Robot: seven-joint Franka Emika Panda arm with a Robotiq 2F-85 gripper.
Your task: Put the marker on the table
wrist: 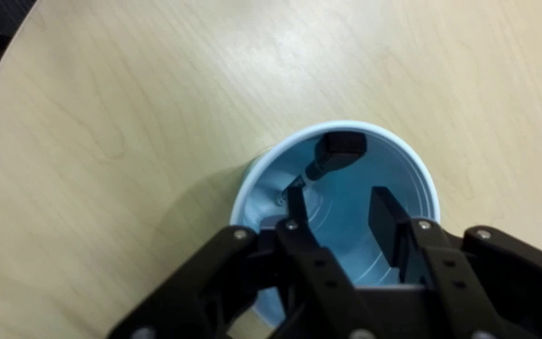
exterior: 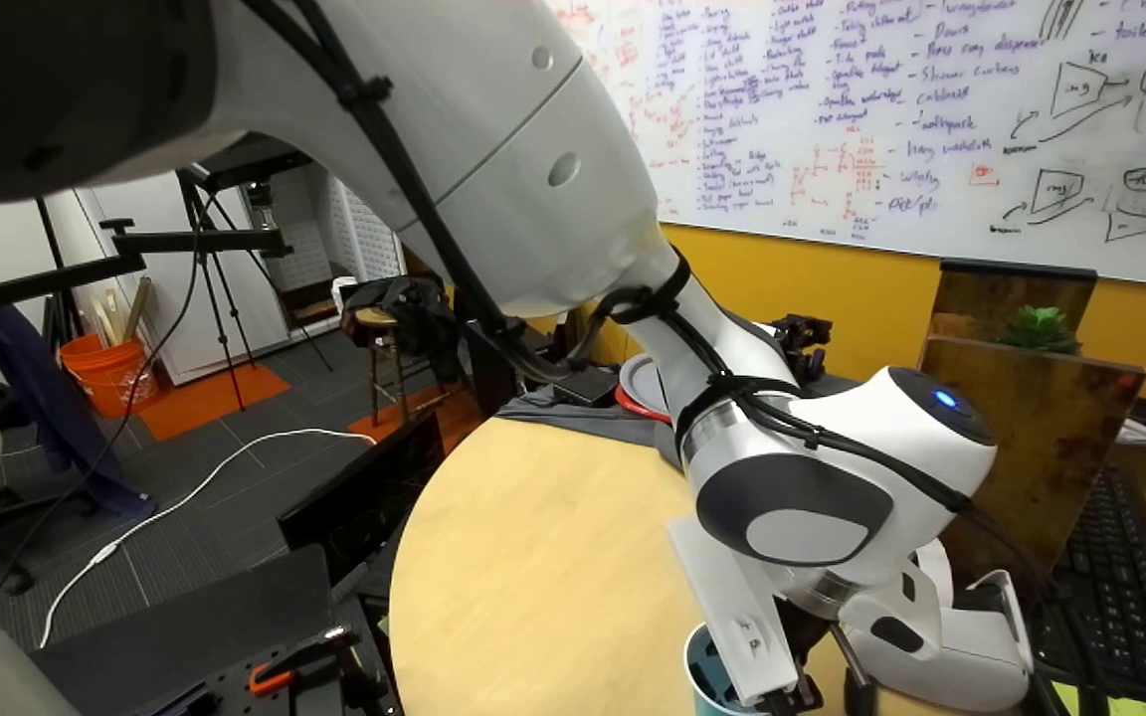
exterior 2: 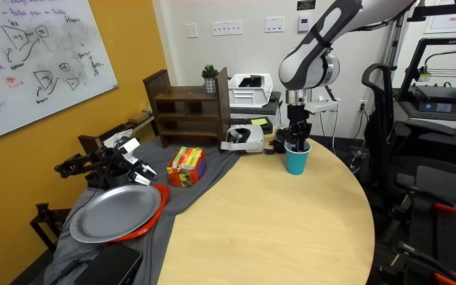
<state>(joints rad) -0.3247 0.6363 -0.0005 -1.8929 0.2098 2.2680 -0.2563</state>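
The dark marker (wrist: 339, 151) leans inside the light-blue cup (wrist: 424, 172) in the wrist view, its thick black end up near the far rim. Its lower part runs down to the left, partly behind a fingertip. The cup stands upright on the round pale tan table (wrist: 111, 94), and shows in both exterior views (exterior: 704, 686) (exterior 2: 296, 164). My gripper (wrist: 337, 200) is open, its fingertips apart, reaching down into the cup's mouth. Nothing is between the fingers. In an exterior view the gripper (exterior 2: 300, 147) points straight down into the cup. I cannot make out the marker in either exterior view.
A white headset (exterior 2: 249, 138) stands close beside the gripper and cup, also seen in an exterior view (exterior: 941, 636). A brown wooden shelf (exterior 2: 188, 97) stands behind it. A red box (exterior 2: 186, 174) and a silver plate (exterior 2: 117, 213) lie on grey cloth.
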